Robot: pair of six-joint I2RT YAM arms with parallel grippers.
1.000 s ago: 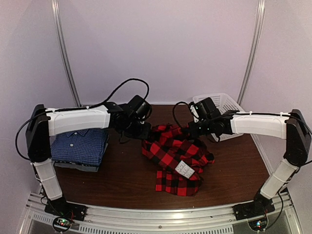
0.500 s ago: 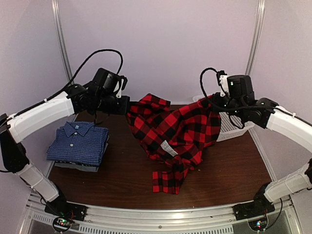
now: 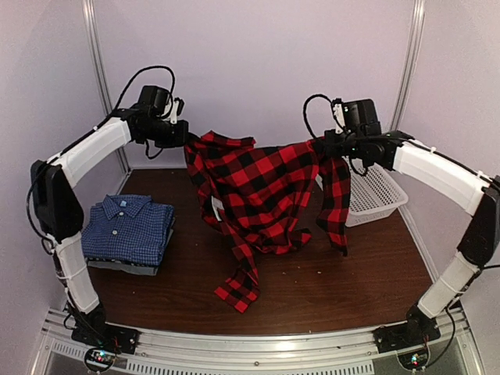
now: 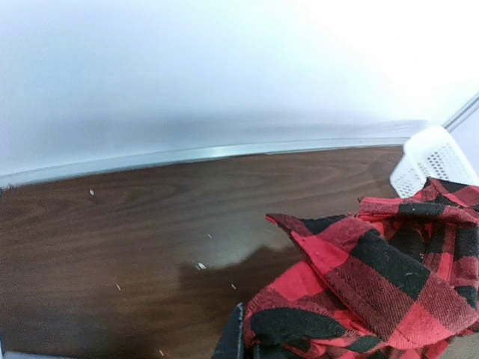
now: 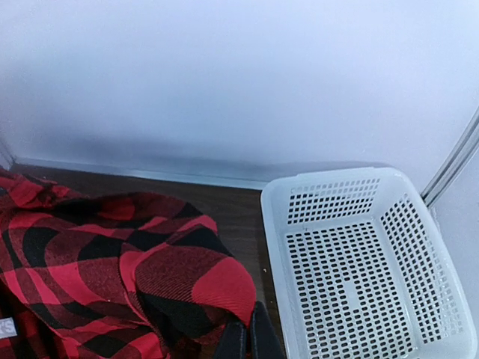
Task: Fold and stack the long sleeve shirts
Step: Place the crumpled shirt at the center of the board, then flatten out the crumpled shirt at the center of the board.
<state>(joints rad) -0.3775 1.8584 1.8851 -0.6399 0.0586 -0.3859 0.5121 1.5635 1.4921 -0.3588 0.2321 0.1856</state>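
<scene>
Aloft, spread: plaid shirt (image 3: 262,195); folded: blue shirt (image 3: 125,230) atop grey shirt (image 3: 119,267).

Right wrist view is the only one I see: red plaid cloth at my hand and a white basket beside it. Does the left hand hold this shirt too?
Observer: Yes. The left hand is shut on the other top end of the plaid shirt, and the right hand is shut on its own end.
Operator: Is the shirt off the table?
Observer: Mostly. It hangs spread between both hands, but one sleeve seems to reach the table with its end.
Operator: Where is the stack?
Observer: On the table's left side: a folded blue shirt lies on top of a grey shirt.
</scene>
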